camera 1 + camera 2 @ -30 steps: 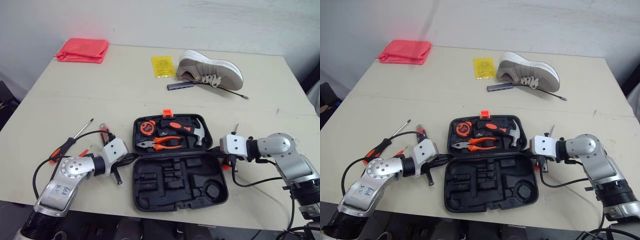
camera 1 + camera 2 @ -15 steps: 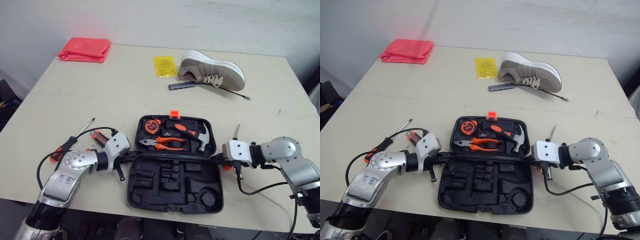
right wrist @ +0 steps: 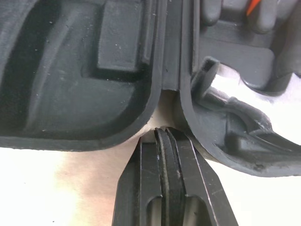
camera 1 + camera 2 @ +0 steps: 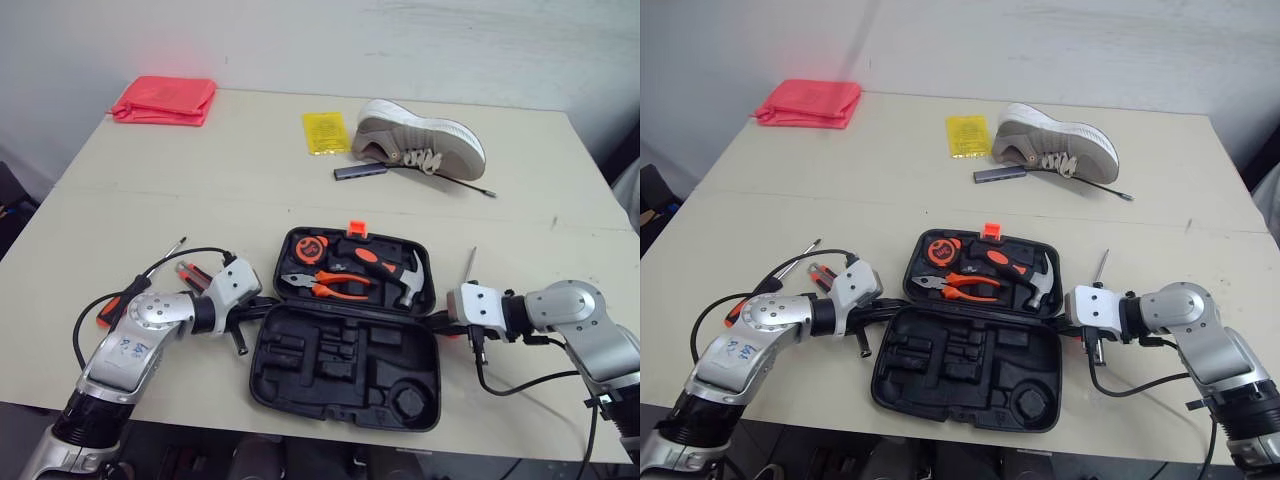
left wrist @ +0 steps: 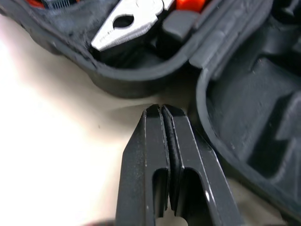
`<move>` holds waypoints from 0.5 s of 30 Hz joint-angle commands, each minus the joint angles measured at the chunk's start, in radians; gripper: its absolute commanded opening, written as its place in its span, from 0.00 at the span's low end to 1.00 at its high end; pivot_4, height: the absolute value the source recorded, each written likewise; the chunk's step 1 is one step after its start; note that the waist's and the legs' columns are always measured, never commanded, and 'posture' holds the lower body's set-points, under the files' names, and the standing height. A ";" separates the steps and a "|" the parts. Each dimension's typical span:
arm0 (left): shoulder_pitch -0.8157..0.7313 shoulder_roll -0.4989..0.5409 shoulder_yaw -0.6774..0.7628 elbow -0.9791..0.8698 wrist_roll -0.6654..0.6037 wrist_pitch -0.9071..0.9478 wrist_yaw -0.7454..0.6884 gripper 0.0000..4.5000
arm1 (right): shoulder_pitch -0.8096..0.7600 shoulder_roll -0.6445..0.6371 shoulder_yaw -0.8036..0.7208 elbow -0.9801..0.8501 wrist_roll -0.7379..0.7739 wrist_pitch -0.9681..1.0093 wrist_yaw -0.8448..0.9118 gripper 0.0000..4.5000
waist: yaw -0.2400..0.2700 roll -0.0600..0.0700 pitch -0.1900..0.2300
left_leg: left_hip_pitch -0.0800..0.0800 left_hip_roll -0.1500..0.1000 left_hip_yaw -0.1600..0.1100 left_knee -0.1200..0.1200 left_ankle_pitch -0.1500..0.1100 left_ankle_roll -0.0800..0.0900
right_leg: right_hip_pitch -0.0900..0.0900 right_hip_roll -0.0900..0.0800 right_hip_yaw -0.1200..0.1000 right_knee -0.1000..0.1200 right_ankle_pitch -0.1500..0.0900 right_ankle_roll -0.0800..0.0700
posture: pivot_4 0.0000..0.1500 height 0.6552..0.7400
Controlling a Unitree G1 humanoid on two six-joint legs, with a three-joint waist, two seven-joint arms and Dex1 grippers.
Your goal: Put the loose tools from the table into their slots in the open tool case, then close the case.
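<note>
The black tool case lies open on the table. Its far half (image 4: 352, 272) holds a tape measure (image 4: 311, 247), orange-handled pliers (image 4: 325, 287) and a hammer (image 4: 388, 270). Its near half (image 4: 345, 365) shows empty moulded slots. My left gripper (image 4: 260, 312) is shut with its tips (image 5: 160, 109) at the left end of the hinge. My right gripper (image 4: 438, 320) is shut with its tips (image 3: 164, 131) at the right end of the hinge. A long screwdriver (image 4: 150, 278) and a small red-handled tool (image 4: 195, 277) lie loose beside my left arm. Another screwdriver (image 4: 471, 262) lies partly under my right gripper.
At the back of the table lie a grey shoe (image 4: 420, 140), a yellow packet (image 4: 323, 132), a grey adapter bar (image 4: 360, 172) and a pink cloth (image 4: 165, 100). The case's near half reaches close to the table's front edge.
The case has turned a little. Both grippers stayed shut at the hinge ends, the left one moving in closer to the case.
</note>
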 commanded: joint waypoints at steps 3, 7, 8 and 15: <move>0.011 0.008 0.052 -0.050 -0.014 -0.046 -0.002 0.01 | -0.025 0.023 -0.031 -0.004 0.028 -0.016 -0.008 0.00 | -0.001 0.000 0.000 | 0.000 0.000 0.000 0.001 0.000 0.000 | 0.000 0.000 0.000 0.001 0.000 0.000 | 1.00 1.00; 0.046 0.024 0.176 -0.111 -0.109 -0.102 -0.059 0.01 | -0.029 0.015 -0.111 -0.020 0.117 -0.010 0.014 0.00 | -0.004 0.000 0.000 | 0.000 0.001 0.001 0.001 0.000 0.000 | -0.001 0.000 0.001 0.002 0.000 0.000 | 1.00 1.00; 0.065 0.034 0.217 -0.131 -0.137 -0.107 -0.077 0.01 | -0.023 0.005 -0.142 -0.031 0.150 0.008 0.017 0.00 | -0.005 0.000 0.000 | 0.000 0.001 0.001 0.001 0.000 0.000 | -0.002 0.000 0.002 0.003 0.000 0.000 | 1.00 1.00; 0.378 0.134 0.722 -0.091 -0.224 -0.143 -0.181 0.13 | 0.227 -0.126 -0.488 -0.069 0.297 0.121 0.076 0.32 | 0.001 0.000 0.000 | 0.000 0.003 0.001 -0.001 -0.002 0.001 | -0.002 -0.001 0.001 0.000 0.000 0.000 | 1.00 1.00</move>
